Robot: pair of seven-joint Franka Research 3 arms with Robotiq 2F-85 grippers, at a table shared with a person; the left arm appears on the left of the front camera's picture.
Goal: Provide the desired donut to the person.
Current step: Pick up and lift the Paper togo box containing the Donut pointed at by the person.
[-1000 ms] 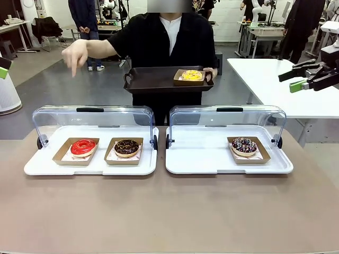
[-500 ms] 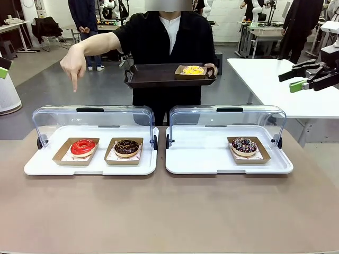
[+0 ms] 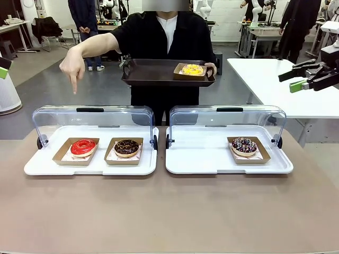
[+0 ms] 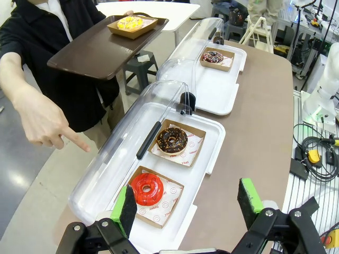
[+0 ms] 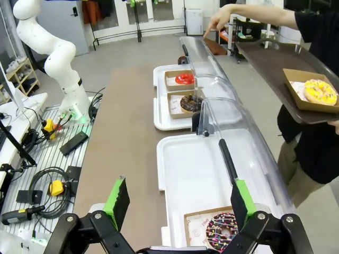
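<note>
The person [image 3: 159, 37] stands across the table and points a finger [image 3: 74, 84] down over the left end of the left display case [image 3: 42, 166]. A red donut [image 3: 83, 147] lies there in a paper tray, with a chocolate donut [image 3: 126, 147] beside it. The right case [image 3: 201, 159] holds a sprinkled chocolate donut [image 3: 244, 145]. The person's other hand holds a dark tray [image 3: 153, 74] with a yellow donut [image 3: 192, 69]. My left gripper [image 4: 186, 198] hangs open high at the far left. My right gripper [image 3: 296, 78] is open, high at the right, empty.
Both clear lids [image 3: 92, 119] are swung back, so the case fronts stand open. A white side table [image 3: 275, 84] stands at the right behind the cases. The brown tabletop [image 3: 169, 211] in front of the cases is bare.
The person's pointing hand has dropped a little and settled with the finger straight down. The dark tray has risen slightly. Neither arm has moved.
</note>
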